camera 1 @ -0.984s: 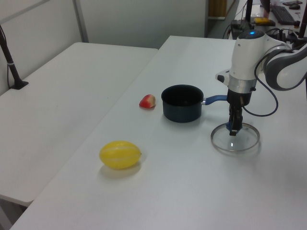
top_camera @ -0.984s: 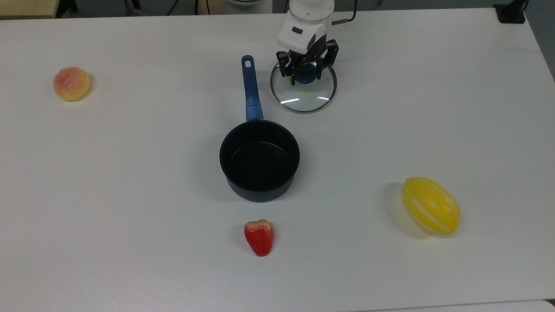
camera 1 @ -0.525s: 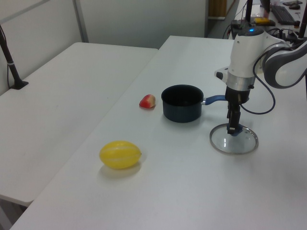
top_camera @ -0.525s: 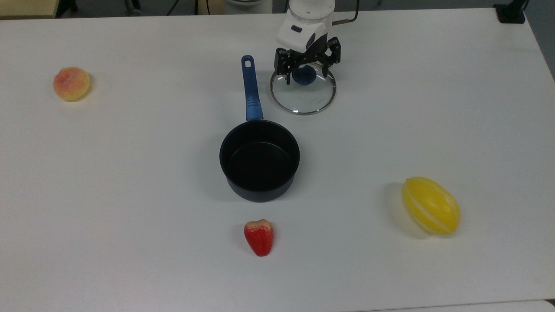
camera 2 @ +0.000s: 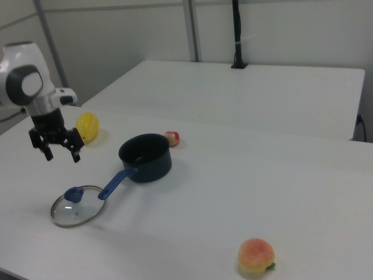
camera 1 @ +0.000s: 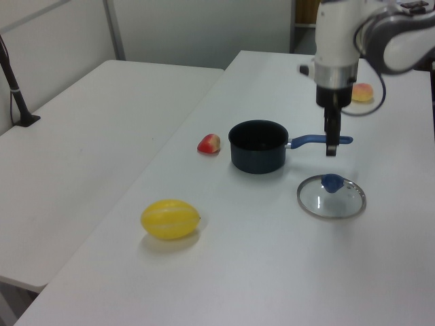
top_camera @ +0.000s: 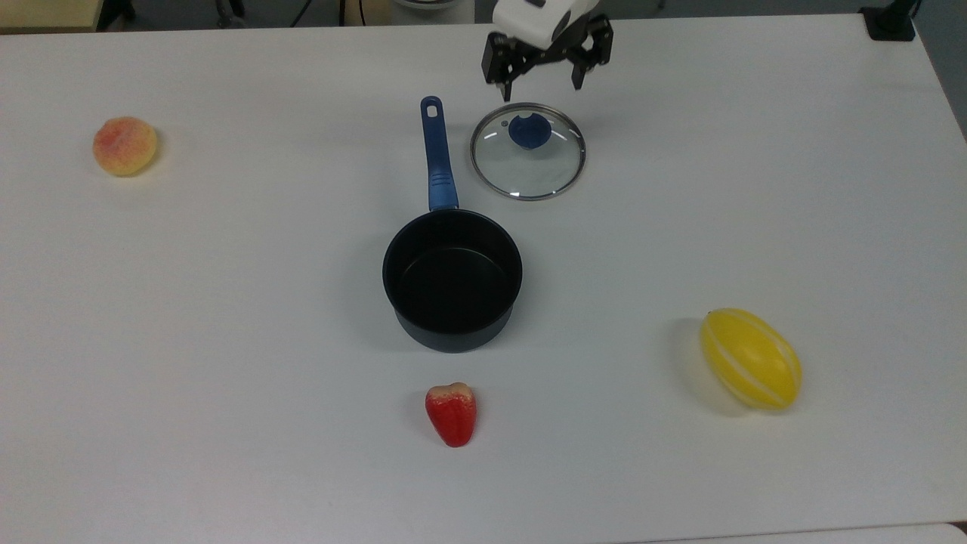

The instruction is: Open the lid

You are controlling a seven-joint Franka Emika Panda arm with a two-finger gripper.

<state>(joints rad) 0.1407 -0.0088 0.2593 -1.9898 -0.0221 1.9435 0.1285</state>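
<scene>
On the top view's left I see a peach (top_camera: 125, 146) far from everything, then the saucepan (top_camera: 452, 279) in the middle with its blue handle pointing toward my side. Just beside that handle, on the top view's right of it, the lid (top_camera: 528, 151) lies flat on the table (top_camera: 227, 302) – off the pot, knob up. My gripper (top_camera: 547, 81) hangs above the knob of the lid with its fingers spread apart and nothing between them. The knob lies about straight below my fingertips. I judge the lid is already open, so no further grasp seems needed. Further right rests a yellow melon (top_camera: 750, 359) – well apart.
</scene>
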